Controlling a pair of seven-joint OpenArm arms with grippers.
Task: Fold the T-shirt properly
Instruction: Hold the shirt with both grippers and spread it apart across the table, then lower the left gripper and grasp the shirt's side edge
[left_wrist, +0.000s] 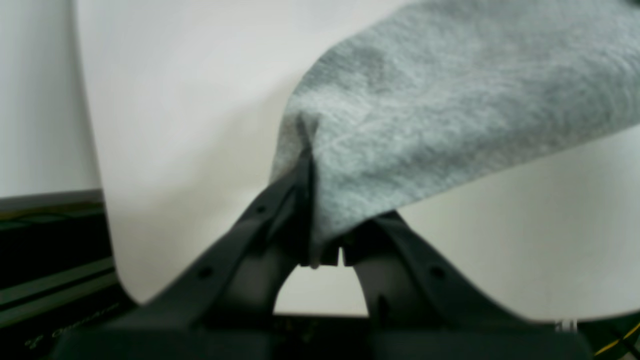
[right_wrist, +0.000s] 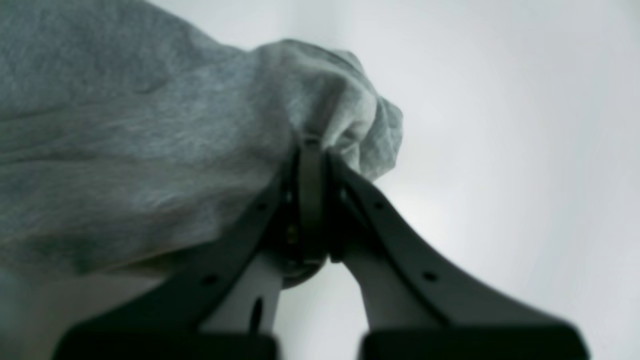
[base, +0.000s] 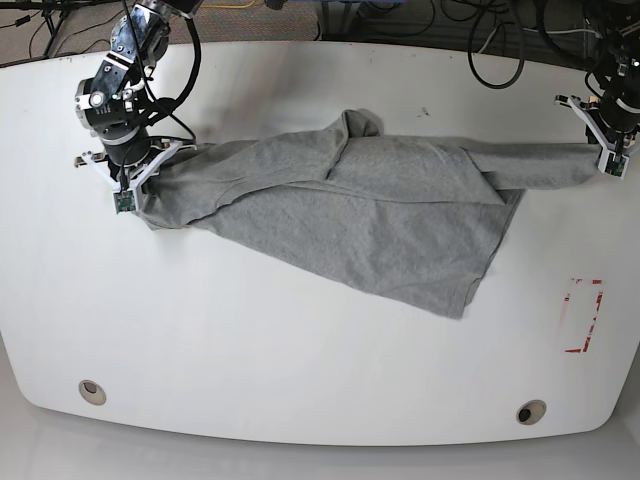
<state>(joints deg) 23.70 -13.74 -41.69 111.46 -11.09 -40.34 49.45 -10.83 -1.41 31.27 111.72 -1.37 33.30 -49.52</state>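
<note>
The heather-grey T-shirt (base: 370, 210) is stretched across the white table between my two arms, creased and partly doubled over in the middle. My left gripper (base: 598, 150) at the right of the base view is shut on one end of the cloth; in the left wrist view the T-shirt (left_wrist: 450, 110) runs out of the left gripper (left_wrist: 312, 215) up to the right. My right gripper (base: 140, 180) at the left of the base view is shut on the other end; close up, the T-shirt (right_wrist: 150, 150) bunches around the right gripper (right_wrist: 312, 150).
The white table (base: 250, 340) has rounded corners, and its edge shows dark floor beyond in the left wrist view. A red rectangular mark (base: 583, 315) lies at the right. Two round holes (base: 92, 391) (base: 531, 411) sit near the front edge. Cables (base: 490, 45) run behind.
</note>
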